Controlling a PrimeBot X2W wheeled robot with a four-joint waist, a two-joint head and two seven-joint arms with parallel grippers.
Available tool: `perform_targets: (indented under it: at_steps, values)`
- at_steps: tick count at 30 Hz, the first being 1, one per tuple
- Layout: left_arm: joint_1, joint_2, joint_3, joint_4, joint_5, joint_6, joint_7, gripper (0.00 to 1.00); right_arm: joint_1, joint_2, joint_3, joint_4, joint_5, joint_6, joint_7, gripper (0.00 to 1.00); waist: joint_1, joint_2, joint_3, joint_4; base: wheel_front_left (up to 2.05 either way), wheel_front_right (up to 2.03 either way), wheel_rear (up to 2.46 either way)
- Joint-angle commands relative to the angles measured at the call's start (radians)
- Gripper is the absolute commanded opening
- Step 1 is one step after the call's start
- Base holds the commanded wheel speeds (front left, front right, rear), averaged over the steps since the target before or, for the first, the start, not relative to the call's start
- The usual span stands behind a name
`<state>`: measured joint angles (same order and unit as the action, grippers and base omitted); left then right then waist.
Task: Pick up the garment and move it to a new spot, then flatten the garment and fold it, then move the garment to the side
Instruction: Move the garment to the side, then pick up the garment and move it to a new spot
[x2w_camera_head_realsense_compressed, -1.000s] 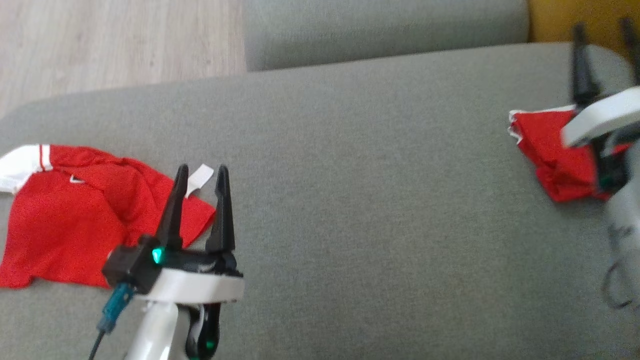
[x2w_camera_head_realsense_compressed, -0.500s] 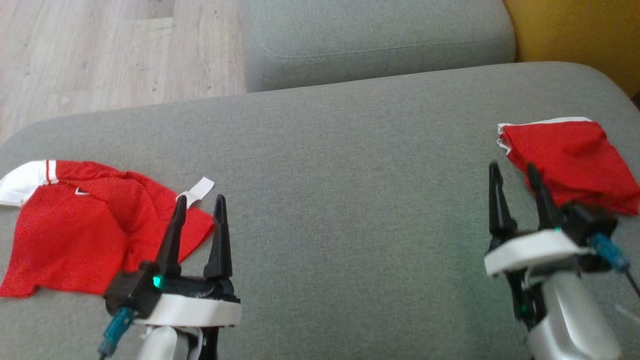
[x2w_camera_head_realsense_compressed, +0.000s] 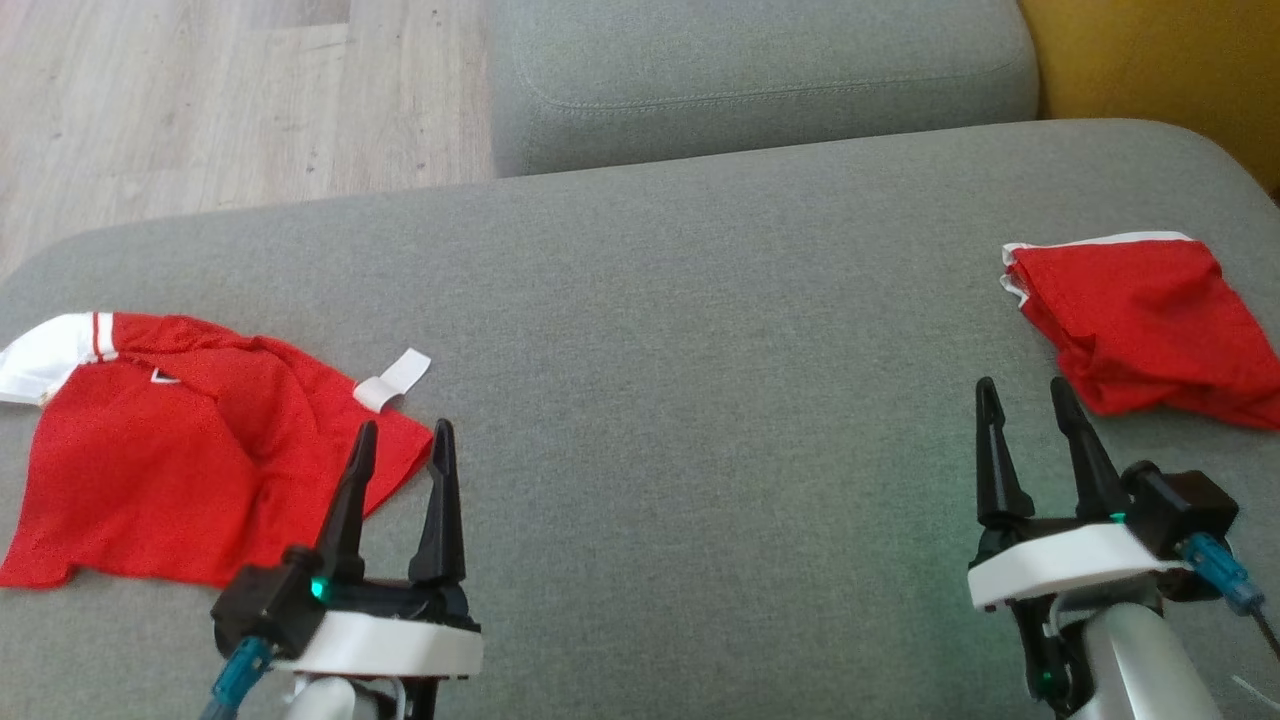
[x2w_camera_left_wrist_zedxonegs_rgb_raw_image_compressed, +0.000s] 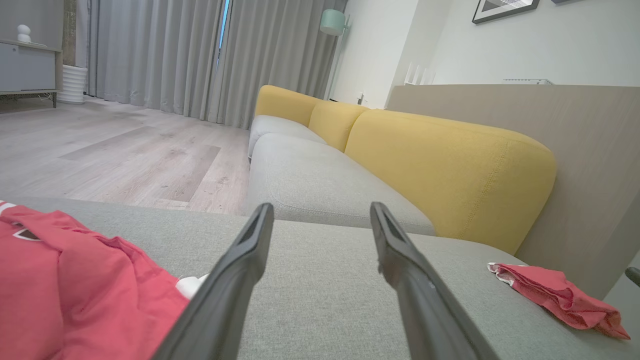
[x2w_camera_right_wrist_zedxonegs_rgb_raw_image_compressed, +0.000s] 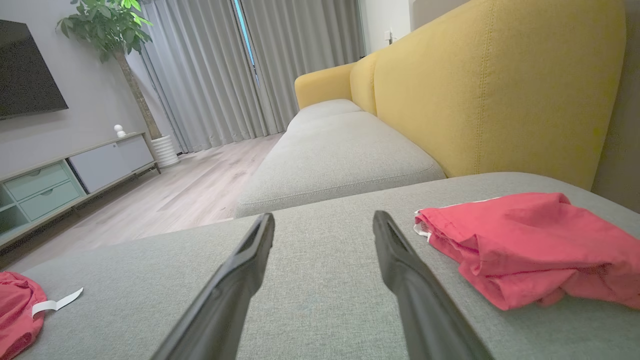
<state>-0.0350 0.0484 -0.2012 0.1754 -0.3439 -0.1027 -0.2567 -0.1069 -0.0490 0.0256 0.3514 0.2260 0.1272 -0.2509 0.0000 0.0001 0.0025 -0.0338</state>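
A folded red garment with a white edge lies on the grey sofa cushion at the far right; it also shows in the right wrist view and the left wrist view. My right gripper is open and empty, just left of and nearer than that garment, not touching it. A second red garment, a shirt with a white sleeve, lies loosely spread at the far left. My left gripper is open and empty, its fingertips over that shirt's right corner.
A white label sticks out from the shirt's right edge. Another grey seat cushion adjoins the far side, with a yellow backrest at the right. Wooden floor lies beyond the cushion's far-left edge.
My right gripper has drawn back from over the folded garment toward the near edge, leaving it lying there. The left gripper has pulled back slightly. The head camera has shifted too.
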Motion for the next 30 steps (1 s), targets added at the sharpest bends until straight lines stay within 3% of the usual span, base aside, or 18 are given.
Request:
perform_targets:
  at_steps: [1, 19, 30]
  values:
    - [-0.041, 0.002, 0.031, -0.029, -0.007, -0.003, -0.005, 1.0, -0.027, -0.001, 0.026, -0.04, -0.012, 0.003, -0.011, 1.0, 0.0, -0.0001, 0.001, 0.001, 0.0, 0.0, 0.0]
    - [-0.046, 0.002, 0.039, -0.02, 0.0, 0.002, -0.005, 1.0, -0.02, -0.001, 0.04, -0.034, -0.025, 0.003, -0.011, 1.0, 0.0, -0.0001, -0.006, 0.03, 0.0, 0.0, 0.0]
    - [-0.022, 0.002, 0.087, -0.02, 0.018, 0.028, -0.005, 1.0, 0.002, -0.001, 0.148, -0.033, -0.024, 0.003, -0.011, 1.0, 0.0, -0.0001, -0.029, 0.159, 0.0, 0.0, 0.0]
